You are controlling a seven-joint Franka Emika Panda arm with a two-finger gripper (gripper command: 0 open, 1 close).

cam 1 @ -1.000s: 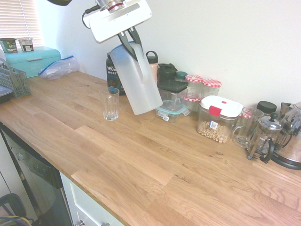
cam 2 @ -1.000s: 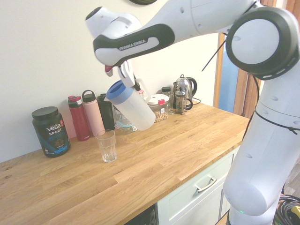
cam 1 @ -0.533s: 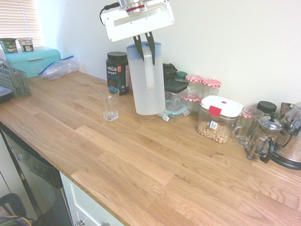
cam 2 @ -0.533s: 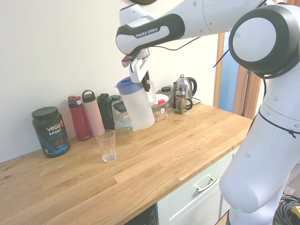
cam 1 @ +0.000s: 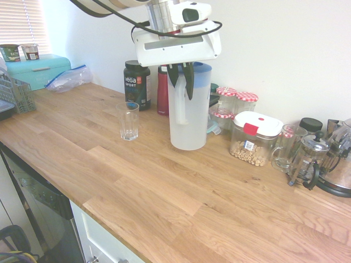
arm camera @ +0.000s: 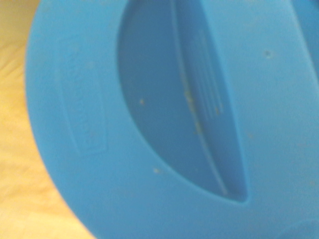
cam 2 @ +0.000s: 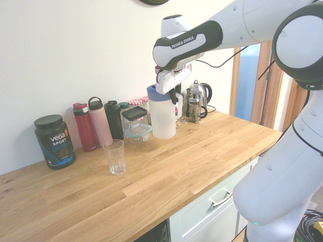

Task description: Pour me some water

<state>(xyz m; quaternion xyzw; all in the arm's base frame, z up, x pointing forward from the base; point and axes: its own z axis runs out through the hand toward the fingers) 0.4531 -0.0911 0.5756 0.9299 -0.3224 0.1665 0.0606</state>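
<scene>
In the first exterior view, the glass [cam 1: 129, 121] stands at nine o'clock, cereal container [cam 1: 253, 139] near four, from the jug [cam 1: 192, 123]: upright, long axis vertical, handle [cam 1: 181, 104] toward seven, pincer [cam 1: 182, 93] closed on it.

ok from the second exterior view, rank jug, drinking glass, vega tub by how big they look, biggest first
1. jug
2. vega tub
Those two look close, so their order is unsure.
3. drinking glass

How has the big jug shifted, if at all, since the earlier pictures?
Yes: the jug has moved away from the drinking glass, towards the cereal container, and now stands upright.
</scene>
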